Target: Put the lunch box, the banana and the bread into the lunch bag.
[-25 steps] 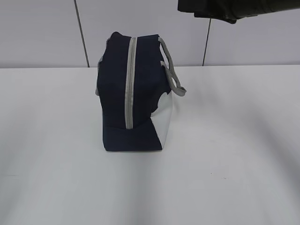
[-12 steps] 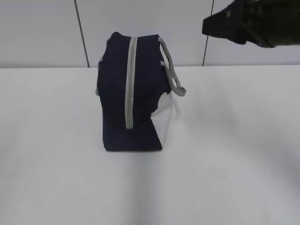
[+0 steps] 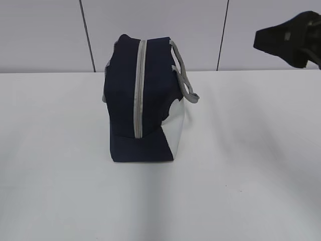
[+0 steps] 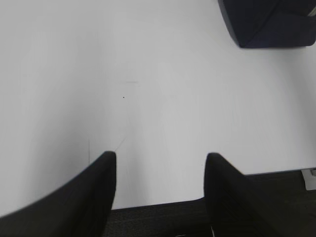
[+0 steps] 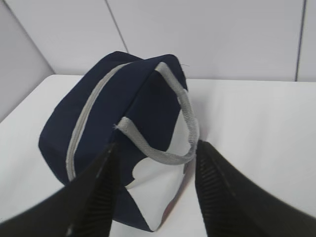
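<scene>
The navy-blue lunch bag [image 3: 143, 100] stands on the white table with its grey zipper [image 3: 140, 90] shut along the top and end; a grey handle [image 3: 183, 75] hangs over its white side panel. It also shows in the right wrist view [image 5: 118, 128] and as a corner in the left wrist view [image 4: 269, 22]. My right gripper [image 3: 271, 40] is open and empty, high at the upper right, well away from the bag; in its own view [image 5: 155, 153] it points at the handle [image 5: 168, 148]. My left gripper [image 4: 160, 160] is open and empty over bare table. The lunch box, banana and bread are out of view.
The white table [image 3: 241, 165] stretches around the bag. A grey panelled wall [image 3: 50, 35] stands behind it. The table's near edge and dark floor [image 4: 158, 217] show in the left wrist view.
My right arm has moved rightward and down across the top right of the exterior view. The bag has not moved.
</scene>
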Tool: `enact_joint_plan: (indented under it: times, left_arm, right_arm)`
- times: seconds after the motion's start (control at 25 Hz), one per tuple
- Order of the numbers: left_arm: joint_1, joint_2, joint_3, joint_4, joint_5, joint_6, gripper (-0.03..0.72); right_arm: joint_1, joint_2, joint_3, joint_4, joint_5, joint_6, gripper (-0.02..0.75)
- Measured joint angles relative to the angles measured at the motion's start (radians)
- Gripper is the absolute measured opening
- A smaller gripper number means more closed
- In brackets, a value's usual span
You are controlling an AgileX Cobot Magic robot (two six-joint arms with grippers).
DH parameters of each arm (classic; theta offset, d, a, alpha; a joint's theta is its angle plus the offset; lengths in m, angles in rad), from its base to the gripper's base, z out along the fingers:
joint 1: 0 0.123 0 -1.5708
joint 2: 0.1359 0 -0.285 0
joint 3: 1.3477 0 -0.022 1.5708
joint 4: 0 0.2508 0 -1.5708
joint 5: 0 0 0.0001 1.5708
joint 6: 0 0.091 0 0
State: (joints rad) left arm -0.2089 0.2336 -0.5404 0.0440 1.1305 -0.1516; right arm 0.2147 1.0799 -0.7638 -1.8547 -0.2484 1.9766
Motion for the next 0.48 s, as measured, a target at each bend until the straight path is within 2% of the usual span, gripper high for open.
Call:
enact_joint_plan:
  times: [0.48]
  left_arm:
    - [0.000,-0.005,0.000,0.000,0.000,0.000,0.387]
  right_arm:
    - [0.000,-0.162,0.206,0.015,0.166,-0.016,0.370]
